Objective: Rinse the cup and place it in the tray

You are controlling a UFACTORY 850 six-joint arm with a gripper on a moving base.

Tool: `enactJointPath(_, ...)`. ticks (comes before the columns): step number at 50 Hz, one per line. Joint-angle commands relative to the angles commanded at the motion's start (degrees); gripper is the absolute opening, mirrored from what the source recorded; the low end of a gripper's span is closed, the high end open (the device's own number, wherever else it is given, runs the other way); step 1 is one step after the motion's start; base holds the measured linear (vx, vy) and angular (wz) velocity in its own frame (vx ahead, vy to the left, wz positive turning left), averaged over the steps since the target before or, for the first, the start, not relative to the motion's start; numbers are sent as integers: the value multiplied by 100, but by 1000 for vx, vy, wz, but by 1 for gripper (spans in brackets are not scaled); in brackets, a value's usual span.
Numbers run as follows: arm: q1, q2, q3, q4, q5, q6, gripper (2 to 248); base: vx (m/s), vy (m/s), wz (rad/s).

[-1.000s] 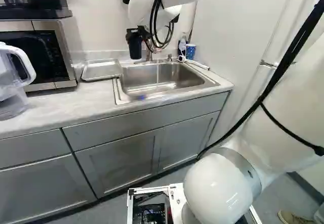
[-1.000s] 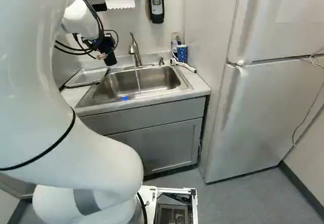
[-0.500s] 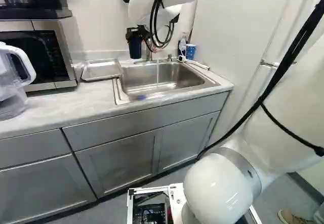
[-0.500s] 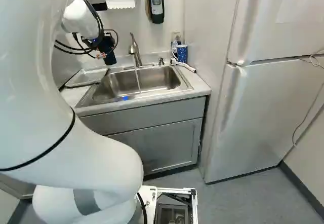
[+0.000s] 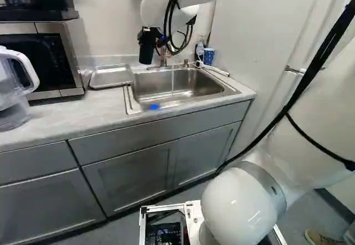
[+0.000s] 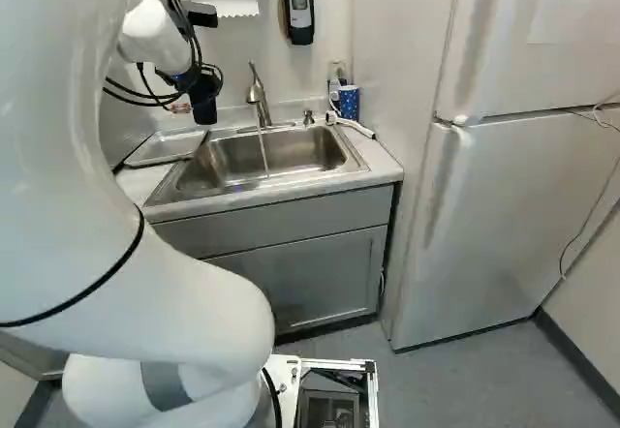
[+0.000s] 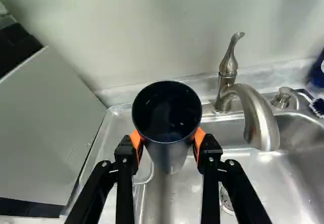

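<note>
My gripper [image 5: 148, 34] hangs near the wall above the sink's tray side; in the wrist view the gripper [image 7: 166, 139] has its orange pads pressed on both sides of a dark cup [image 7: 166, 115]. The cup's open mouth faces the wrist camera, and some wet glints show inside. In the right base view the cup [image 6: 204, 108] is left of the faucet [image 6: 257, 94], clear of the water stream [image 6: 263, 155] falling into the sink [image 6: 291, 147]. A metal tray [image 5: 111, 76] lies on the counter left of the sink, below and beside the cup.
A microwave [image 5: 47, 62] stands beyond the tray, a clear pitcher [image 5: 14, 87] at the counter's left. A blue patterned cup [image 6: 349, 102], a bottle and a white hose sit in the sink's back corner. The refrigerator [image 6: 504, 225] is at the right; a soap dispenser [image 6: 298, 2] hangs above.
The wrist has turned a little, swinging the held cup slightly: its lower end is a bit to the left in both base views. The base and the tray have not moved, and water keeps running.
</note>
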Motion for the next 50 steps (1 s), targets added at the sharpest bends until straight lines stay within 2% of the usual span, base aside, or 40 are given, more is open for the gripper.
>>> enactJointPath(50, 0, 0, 0, 0, 0, 3013, 120, 0, 0, 0)
